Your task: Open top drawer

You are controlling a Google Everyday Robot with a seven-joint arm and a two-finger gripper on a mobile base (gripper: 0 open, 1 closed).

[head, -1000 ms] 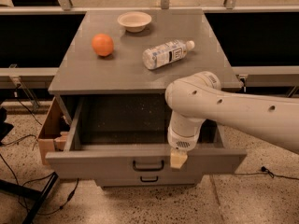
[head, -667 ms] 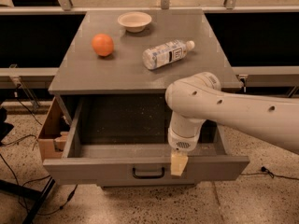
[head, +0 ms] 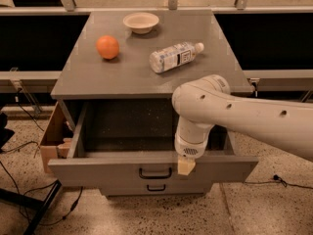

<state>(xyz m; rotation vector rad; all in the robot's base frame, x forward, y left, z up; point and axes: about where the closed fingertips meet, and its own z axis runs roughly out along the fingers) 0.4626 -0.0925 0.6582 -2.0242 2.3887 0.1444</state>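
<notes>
Top drawer slid slightly back toward 12, arm from 3 o'clock, wrist vert., gripper on its front lip, open/shut can't tell.

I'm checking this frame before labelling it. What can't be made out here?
Camera view:
Pincer at the front rim of the top drawer: its hold, hidden by the arm.
Drawer's right inside: behind the arm.
Lower drawers: mostly under the open front.
Bottle label: too small.

Gripper at top drawer front rim; arm hides drawer's right interior, cut off right edge
</notes>
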